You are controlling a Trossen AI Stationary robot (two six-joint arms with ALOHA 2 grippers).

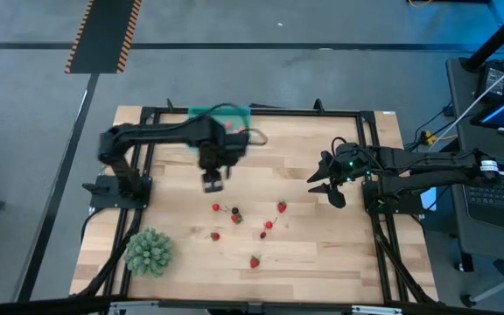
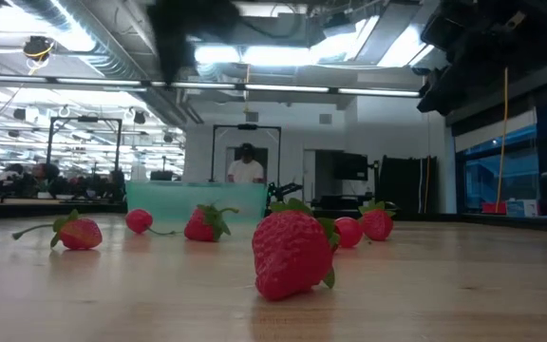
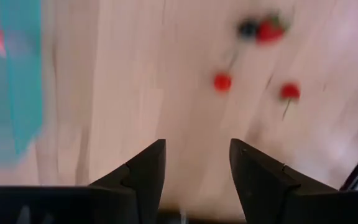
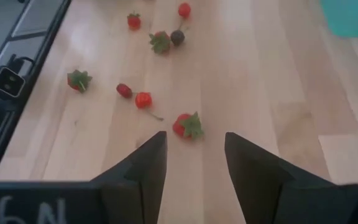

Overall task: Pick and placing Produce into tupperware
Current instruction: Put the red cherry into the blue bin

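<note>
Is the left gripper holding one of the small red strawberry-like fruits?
No: the left gripper is open with only bare wooden table between its fingers.

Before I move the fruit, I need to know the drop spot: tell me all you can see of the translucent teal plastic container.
The shallow rectangular translucent teal plastic container sits flat at the far edge of the wooden table, partly hidden under the left arm. At least one pink fruit lies inside. In the low view it shows as a long, low, see-through wall behind the berries. No lid shows.
</note>
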